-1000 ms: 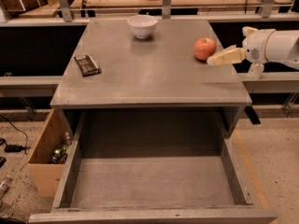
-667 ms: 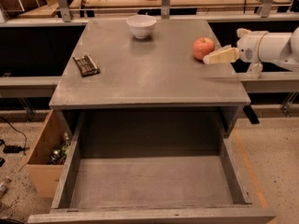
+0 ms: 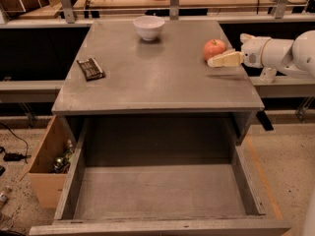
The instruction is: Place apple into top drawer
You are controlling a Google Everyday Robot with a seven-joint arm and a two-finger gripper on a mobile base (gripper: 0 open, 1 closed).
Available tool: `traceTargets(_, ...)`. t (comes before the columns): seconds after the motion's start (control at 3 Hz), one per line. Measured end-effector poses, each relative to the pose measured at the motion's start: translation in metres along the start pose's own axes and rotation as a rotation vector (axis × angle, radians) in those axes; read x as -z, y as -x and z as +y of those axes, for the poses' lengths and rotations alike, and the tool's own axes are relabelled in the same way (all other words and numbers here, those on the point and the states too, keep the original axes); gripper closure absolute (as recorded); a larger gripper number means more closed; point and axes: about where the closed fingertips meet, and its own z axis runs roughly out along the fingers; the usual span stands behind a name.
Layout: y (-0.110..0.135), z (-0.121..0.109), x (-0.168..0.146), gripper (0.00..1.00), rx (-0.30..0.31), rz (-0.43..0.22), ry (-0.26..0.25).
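Note:
The red-orange apple (image 3: 213,48) sits on the grey cabinet top (image 3: 157,77) near its right edge. My gripper (image 3: 221,54) reaches in from the right at the apple's height and looks open. One cream finger (image 3: 225,59) lies along the apple's near side, touching or almost touching it. The other finger shows to the right of the apple. The top drawer (image 3: 157,193) is pulled fully out below the cabinet top, and its flat grey bottom is bare.
A white bowl (image 3: 148,27) stands at the back centre of the top. A dark snack bar (image 3: 90,68) lies at the left. A tan cardboard box (image 3: 47,173) with clutter stands on the floor left of the drawer. Workbenches run behind.
My gripper has moved left along the right edge of the top, so its finger has closed in on the apple. The apple, the bowl and the drawer have not moved.

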Motion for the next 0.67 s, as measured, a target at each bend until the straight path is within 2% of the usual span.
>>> traceTargets(0.33,-0.002,0.006,-0.027,0.02,-0.017,-0.028,0.047)
traceTargets(0.67,-0.002,0.01,-0.042,0.26,-0.02,-0.04,0.062)
